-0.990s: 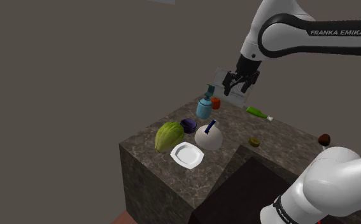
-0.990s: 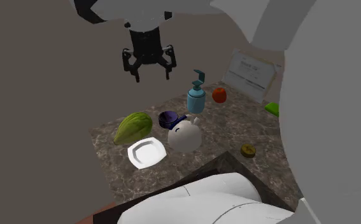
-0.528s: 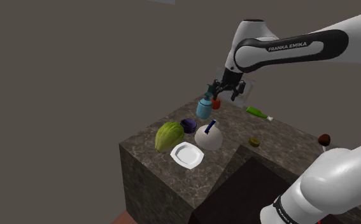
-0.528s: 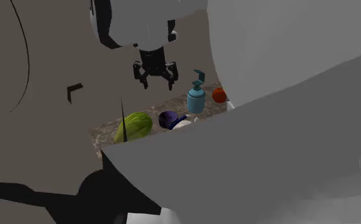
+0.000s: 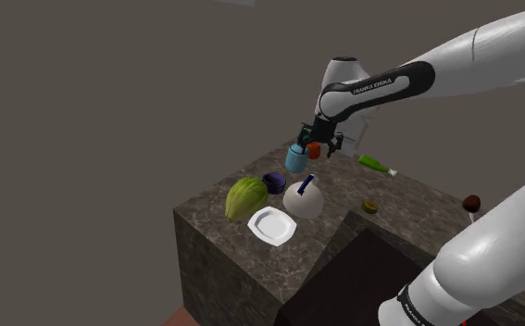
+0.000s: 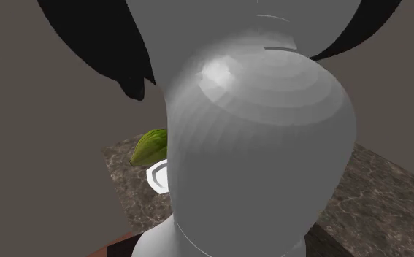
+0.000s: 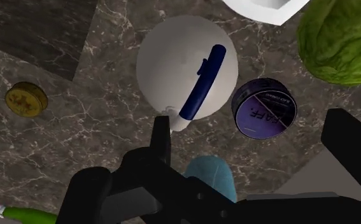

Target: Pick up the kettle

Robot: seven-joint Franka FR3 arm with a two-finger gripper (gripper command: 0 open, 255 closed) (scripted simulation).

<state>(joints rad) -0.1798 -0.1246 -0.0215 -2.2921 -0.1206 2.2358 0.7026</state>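
The kettle [image 5: 303, 197] is a round white body with a dark blue handle across its top, standing near the stone counter's front corner. In the wrist view the kettle [image 7: 186, 76] lies just beyond my fingertips, untouched. My black gripper [image 5: 318, 144] hangs above the counter, over the blue soap bottle [image 5: 296, 156] and behind the kettle. In the wrist view the gripper [image 7: 249, 121] is open, with fingers [image 7: 162, 137] well apart and nothing between them. The white arm [image 6: 256, 146] blocks most of the second exterior view.
Around the kettle stand a purple tin [image 7: 265, 108], a green melon-like fruit [image 5: 245, 196] and a white plate [image 5: 271, 225]. A gold disc [image 7: 26, 98], a green bottle [image 5: 374, 164] and an orange thing [image 5: 314, 149] lie further along the counter [image 5: 408, 199]. The dark stand [image 5: 353, 278] adjoins it.
The gripper has come down and toward the shoulder view's left, from high over the counter's back to just above the blue bottle. The arm has swung across the second exterior camera.
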